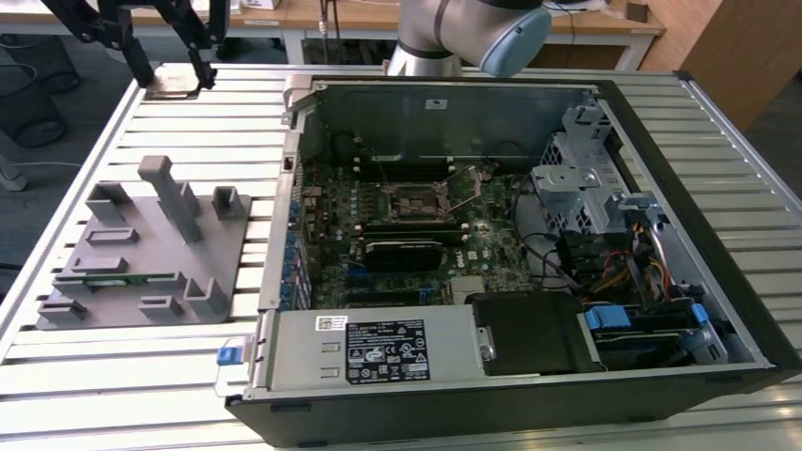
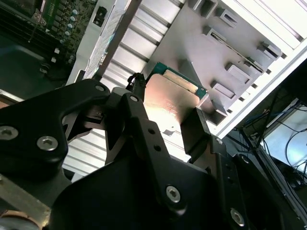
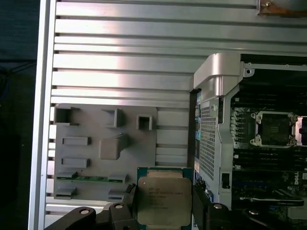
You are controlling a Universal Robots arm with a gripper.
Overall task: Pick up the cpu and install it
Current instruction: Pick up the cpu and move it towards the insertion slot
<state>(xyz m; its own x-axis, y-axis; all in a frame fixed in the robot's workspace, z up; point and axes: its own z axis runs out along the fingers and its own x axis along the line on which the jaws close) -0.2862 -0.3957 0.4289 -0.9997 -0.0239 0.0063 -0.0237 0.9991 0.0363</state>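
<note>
Jaws pinch the cpu (image 3: 162,199) by its edges; in the exterior view the gripper (image 1: 173,83) hangs, apparently above the table (image 1: 75,376), at ten o'clock from the socket (image 1: 414,199)

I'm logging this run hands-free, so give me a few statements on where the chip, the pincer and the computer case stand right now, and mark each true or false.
1. The pincer is shut on the chip. True.
2. The chip already sits in the socket. False: it is in the pincer, outside the computer case, over the slatted table.
3. A green memory stick lies in the grey holder. True.
4. The computer case is closed. False: its side is open and the board shows.
</note>
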